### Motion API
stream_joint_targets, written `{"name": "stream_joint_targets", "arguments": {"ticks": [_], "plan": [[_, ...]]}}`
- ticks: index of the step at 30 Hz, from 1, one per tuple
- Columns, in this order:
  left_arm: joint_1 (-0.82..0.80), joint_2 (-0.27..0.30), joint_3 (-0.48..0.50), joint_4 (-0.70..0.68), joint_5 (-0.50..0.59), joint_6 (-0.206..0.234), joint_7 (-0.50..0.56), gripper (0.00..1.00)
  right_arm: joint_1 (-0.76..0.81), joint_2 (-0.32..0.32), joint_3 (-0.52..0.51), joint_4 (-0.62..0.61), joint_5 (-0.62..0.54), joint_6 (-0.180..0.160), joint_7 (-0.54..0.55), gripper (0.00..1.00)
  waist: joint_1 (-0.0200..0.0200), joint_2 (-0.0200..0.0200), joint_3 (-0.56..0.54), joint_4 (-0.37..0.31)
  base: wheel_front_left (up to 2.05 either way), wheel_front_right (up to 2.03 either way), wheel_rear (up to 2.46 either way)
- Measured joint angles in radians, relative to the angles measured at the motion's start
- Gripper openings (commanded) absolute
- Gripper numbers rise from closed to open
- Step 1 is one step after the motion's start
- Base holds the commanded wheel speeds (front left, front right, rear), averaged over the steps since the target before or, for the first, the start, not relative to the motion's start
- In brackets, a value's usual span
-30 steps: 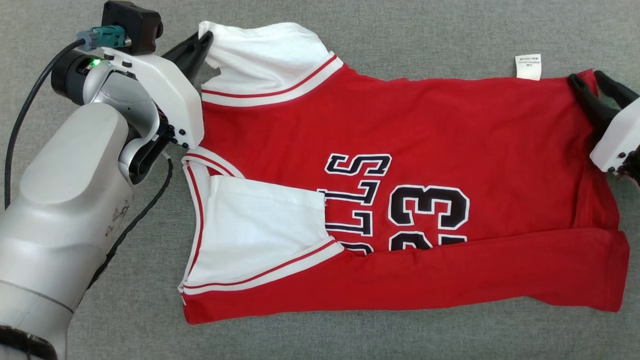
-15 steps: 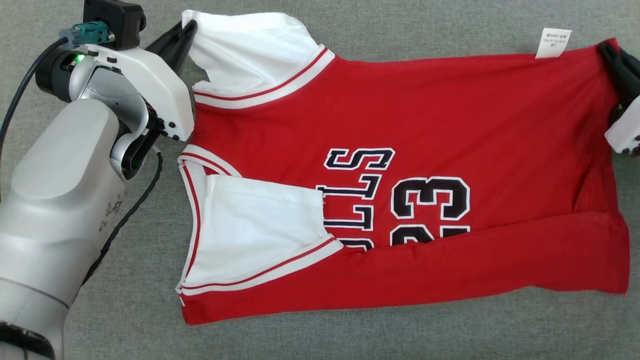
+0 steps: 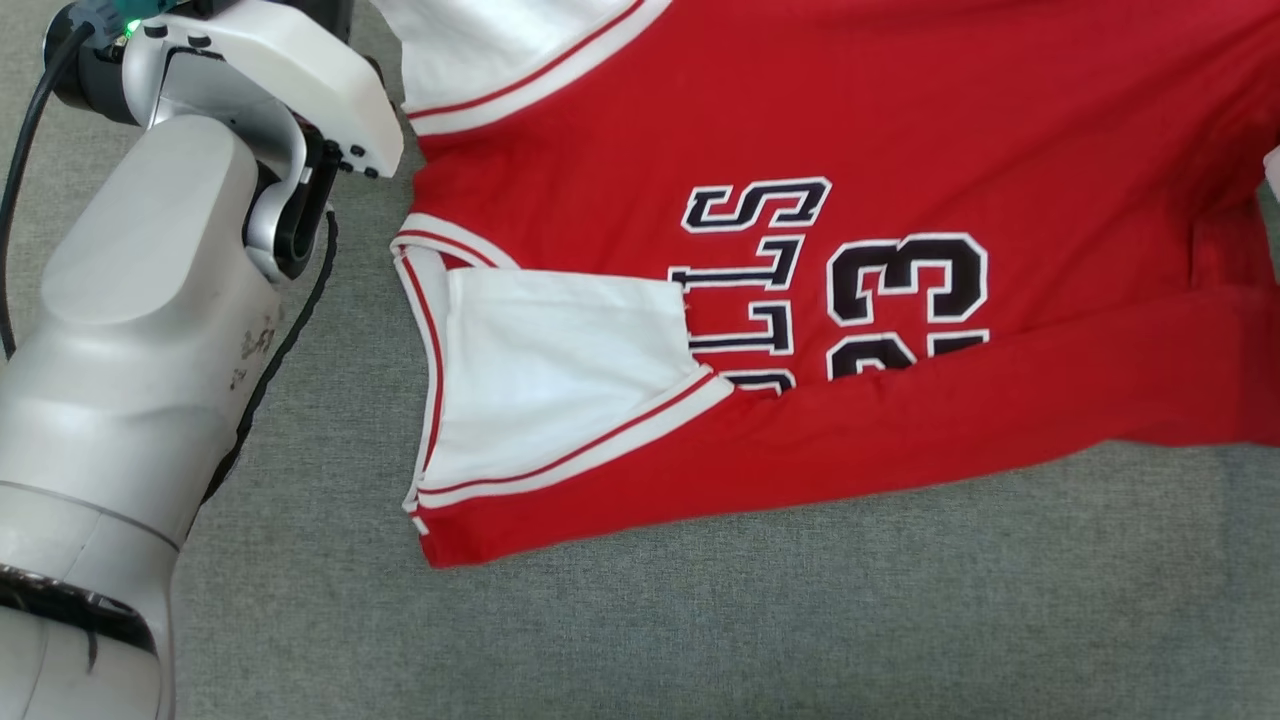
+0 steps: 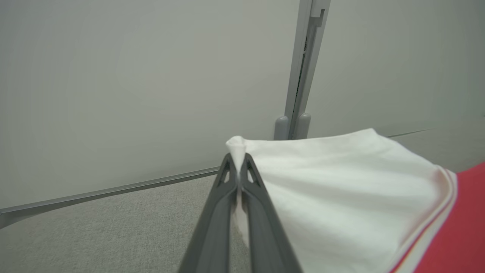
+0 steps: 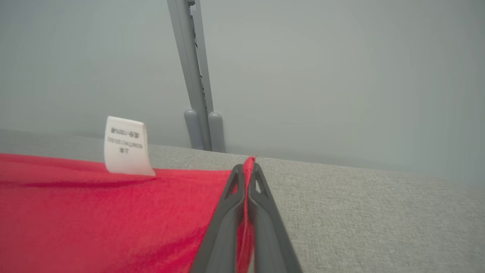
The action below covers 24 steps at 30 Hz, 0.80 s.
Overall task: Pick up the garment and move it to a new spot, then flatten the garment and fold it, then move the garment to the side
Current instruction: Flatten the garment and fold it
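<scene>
The garment [image 3: 860,130] is a red jersey with white sleeves and black lettering, spread sideways on the grey cloth surface, its near long edge folded up over the numbers. In the left wrist view my left gripper [image 4: 238,161] is shut on the tip of the white sleeve [image 4: 341,189], which is lifted. In the right wrist view my right gripper [image 5: 246,170] is shut on the red hem corner [image 5: 113,212], raised off the surface. In the head view my left arm [image 3: 150,300] stands at the left.
A white care label [image 5: 126,146] sticks up from the red hem edge. A grey wall with a vertical post [image 5: 197,76] stands behind the cloth surface [image 3: 800,620]. A black cable [image 3: 290,340] runs along my left arm.
My right gripper has shut on the red hem corner. Both grippers carried the far edge of the garment up and away, and the head view has shifted.
</scene>
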Motion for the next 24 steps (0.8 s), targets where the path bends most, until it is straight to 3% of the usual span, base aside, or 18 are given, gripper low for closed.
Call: {"name": "stream_joint_targets", "arguments": {"ticks": [5, 12, 24], "plan": [[-0.025, -0.037, 0.014, 0.047, 0.004, 0.009, -0.051, 0.00, -0.035, 0.024, 0.015, 0.056, -0.021, 0.000, -0.027, 0.00, 0.0000, 0.0000, 0.000, 0.012, 0.00, 0.00, 0.00], [-0.008, -0.045, -0.035, 0.120, 0.035, -0.049, -0.059, 0.00, -0.019, 0.025, 0.068, 0.059, -0.007, 0.000, -0.038, 0.00, 0.0000, 0.0000, -0.023, 0.027, 0.00, 0.00, 0.00], [0.140, 0.026, -0.105, 0.058, 0.033, -0.109, -0.045, 0.00, 0.115, -0.089, 0.137, -0.052, 0.079, 0.000, -0.049, 0.00, 0.0000, 0.0000, -0.132, 0.046, 0.00, 0.00, 0.00]]}}
